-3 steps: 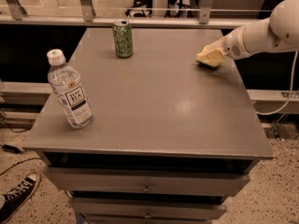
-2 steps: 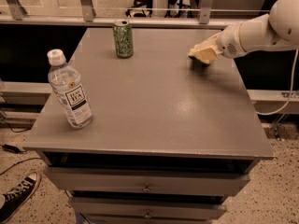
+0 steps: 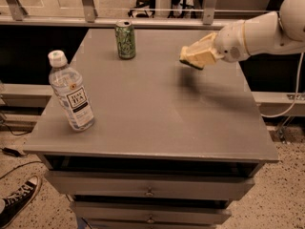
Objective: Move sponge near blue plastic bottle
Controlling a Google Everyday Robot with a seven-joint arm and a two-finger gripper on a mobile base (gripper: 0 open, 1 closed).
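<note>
Over the far right part of the table (image 3: 157, 123), my gripper (image 3: 201, 53) is clamped on the sponge (image 3: 191, 59), holding it clear of the surface with its shadow just below. The blue plastic bottle (image 3: 71, 92) stands well apart near the left front edge, the green can (image 3: 126, 39) at the back. I judge the sponge light and soft, squashing under pressure, so a mid-body pinch suits it; held by an edge it could flop or slip.

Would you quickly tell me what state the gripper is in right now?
Gripper: closed on the sponge, held above the far right part of the table.
</note>
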